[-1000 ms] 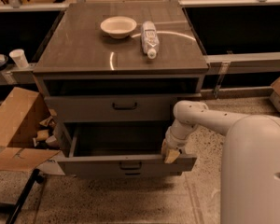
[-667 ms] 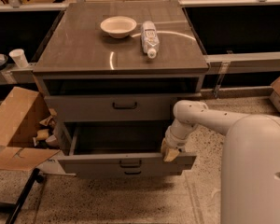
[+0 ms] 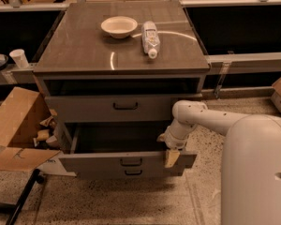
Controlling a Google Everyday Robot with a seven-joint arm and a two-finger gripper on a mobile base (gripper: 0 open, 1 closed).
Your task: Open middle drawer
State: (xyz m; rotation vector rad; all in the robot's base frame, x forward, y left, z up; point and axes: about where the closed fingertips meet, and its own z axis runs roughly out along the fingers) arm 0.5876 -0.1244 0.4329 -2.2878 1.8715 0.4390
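Little has shifted since a second ago: the middle drawer (image 3: 93,162) stays pulled well out below the desk (image 3: 79,50) top, under the closed upper drawer (image 3: 84,108). The tool (image 3: 171,157) sits at the open drawer front's right end, on its upper edge; it is opening, not clenching.

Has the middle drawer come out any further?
No; the middle drawer sits unchanged below the cabinet top, gripper at its front's right end.

Dim light, glare on cabinet top (image 3: 75,46), hand (image 3: 171,157) at shadowed middle drawer (image 3: 93,162).
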